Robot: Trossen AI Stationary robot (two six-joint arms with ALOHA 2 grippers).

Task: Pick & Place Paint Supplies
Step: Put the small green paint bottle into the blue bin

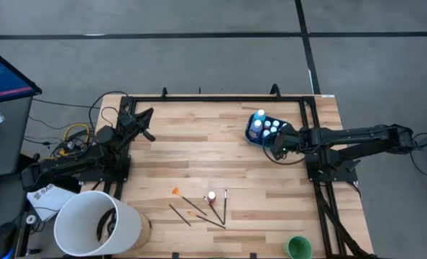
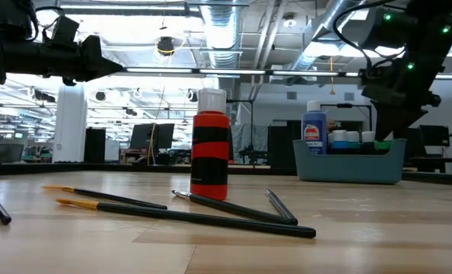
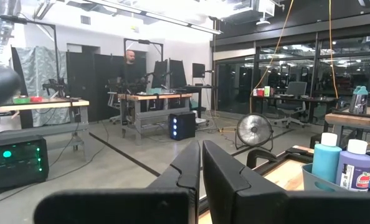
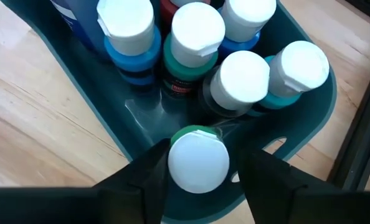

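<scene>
Green paint bottle (image 4: 199,158) stands between the parted fingers of the right gripper (image 4: 200,171) inside the crowded teal tub (image 4: 98,93); a finger snagging during withdrawal could topple neighbouring bottles.

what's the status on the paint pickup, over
Right gripper open over tub, green bottle between fingers. Left gripper shut, parked at far left. Red bottle, brushes still on table. Nothing blocking.

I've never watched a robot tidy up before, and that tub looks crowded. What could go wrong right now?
The right gripper straddles a green paint bottle inside the teal tub, its fingers apart. The other bottles stand packed close, so withdrawing might nudge one or drag the green one along. On the table, the red paint bottle stands among loose brushes; grasping it could scatter them.
</scene>
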